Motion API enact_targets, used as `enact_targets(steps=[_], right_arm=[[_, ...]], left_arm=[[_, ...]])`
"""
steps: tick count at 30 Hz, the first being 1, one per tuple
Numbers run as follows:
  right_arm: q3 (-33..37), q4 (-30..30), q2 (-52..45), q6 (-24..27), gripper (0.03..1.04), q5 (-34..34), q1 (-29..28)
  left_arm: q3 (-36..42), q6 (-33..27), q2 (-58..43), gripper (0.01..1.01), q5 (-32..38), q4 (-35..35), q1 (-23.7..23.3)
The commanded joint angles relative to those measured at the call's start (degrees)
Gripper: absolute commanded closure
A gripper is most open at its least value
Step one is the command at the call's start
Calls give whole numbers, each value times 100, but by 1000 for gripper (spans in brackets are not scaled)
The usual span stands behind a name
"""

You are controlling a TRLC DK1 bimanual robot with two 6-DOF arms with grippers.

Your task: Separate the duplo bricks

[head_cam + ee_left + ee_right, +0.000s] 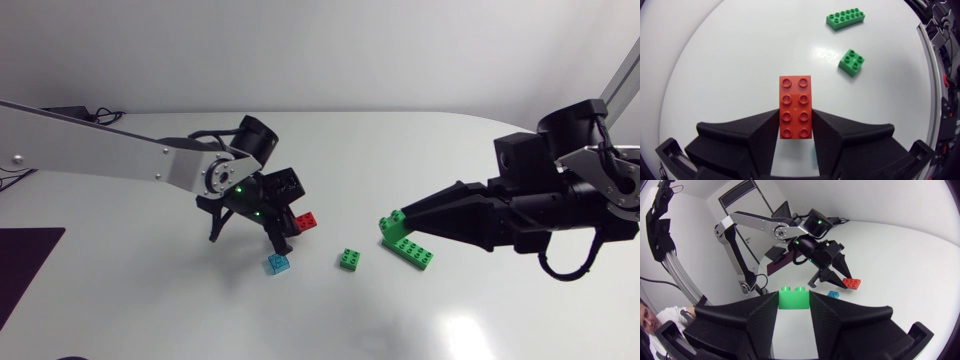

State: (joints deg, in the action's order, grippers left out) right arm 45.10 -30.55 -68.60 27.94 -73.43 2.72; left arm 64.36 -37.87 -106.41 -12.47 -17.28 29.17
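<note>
Duplo bricks show here as five single pieces, none visibly stacked on another. The red two-by-four brick (795,92) is clenched at its near end in the left claw (795,113), one finger on each long side. Its long axis runs straight out ahead of the fingers, studs up toward the wrist camera. A small blue brick (278,263) lies on the worktop (180,305) just beside that claw. I cannot tell whether the red brick hangs clear of the worktop. Further toward the middle sits a green two-by-two brick (349,259) on its own. Beyond it a green two-by-six brick (414,252) lies flat, also loose. The right claw (793,296) grasps another green brick (793,303) from both sides, with two studs showing above the fingers. From above, this held brick sits right at the near end of the green two-by-six, so close that I cannot say whether they touch. That is the relation the next move seems to turn on. If the separating is done, each arm only has to set its brick down. The right claw would do better to shift aside first, since releasing where it is could land one green piece on or against the other. The left claw has the same concern with the blue brick beside it. Open worktop lies nearer the camera edge for both.
</note>
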Motion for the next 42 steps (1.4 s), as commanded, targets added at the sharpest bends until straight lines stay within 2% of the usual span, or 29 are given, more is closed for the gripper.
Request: enact_targets(steps=[1,5,8,11,13,15,19,21,24,29,35,42], right_arm=[[-204,-83,57,150,811,39,18],[-230,-22,22,220,811,206,44],[-291,207,-119,308,811,610,97],[-467,761,-251,273,810,1314,369],[-634,1455,-347,-52,810,1735,616],[-652,1806,-505,-184,810,2008,765],[-555,2123,-743,-333,810,2377,976],[-555,2334,-734,-518,808,2500,1037],[-511,2466,-752,-650,808,2518,1029],[-458,2404,-795,-676,808,2210,862],[-485,2343,-708,-729,808,1902,739],[-212,1842,-822,-782,808,962,501]], left_arm=[[-64,-230,-345,808,271,251,19],[-2,-318,-662,803,658,532,54],[94,-309,-758,769,764,541,54],[86,-309,-802,689,851,585,71],[86,-300,-811,684,869,585,71],[68,-291,-794,626,869,585,71],[7,-221,-521,452,860,576,115],[-99,-1,-178,384,799,568,238],[-125,394,472,302,-212,198,362],[349,649,841,300,-1566,-698,379],[1035,693,718,302,-2532,-1621,441],[1659,658,437,305,-3490,-2377,379]])
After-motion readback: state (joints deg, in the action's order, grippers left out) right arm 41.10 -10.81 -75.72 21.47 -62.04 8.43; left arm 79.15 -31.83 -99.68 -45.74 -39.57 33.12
